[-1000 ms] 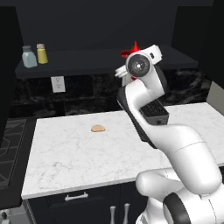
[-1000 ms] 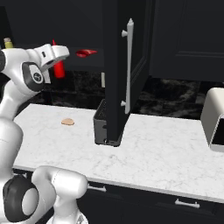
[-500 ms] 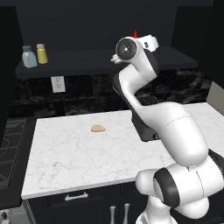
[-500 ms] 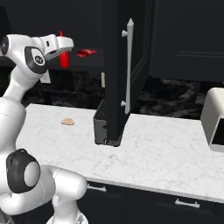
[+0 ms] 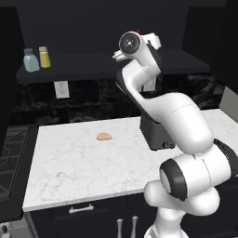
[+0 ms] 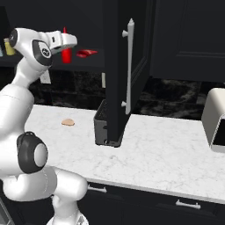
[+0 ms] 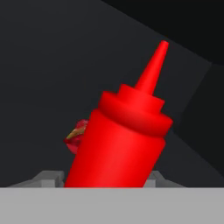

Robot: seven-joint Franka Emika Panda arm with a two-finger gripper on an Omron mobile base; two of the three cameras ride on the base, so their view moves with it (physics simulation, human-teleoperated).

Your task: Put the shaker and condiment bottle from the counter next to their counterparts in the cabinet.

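Condiment bottle [image 6: 66, 52] gripped in end effector [image 6: 66, 41] above dark cabinet [image 5: 93, 62] shelf; marble counter [image 5: 83, 162] below.

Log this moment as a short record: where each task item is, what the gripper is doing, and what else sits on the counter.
condiment bottle: red, in the gripper at cabinet shelf height
gripper: shut on the bottle
low red object: on the shelf, right of the bottle in the right base view
yellow shaker: on the shelf beside the blue-grey shaker
counter: small tan item, dark appliance
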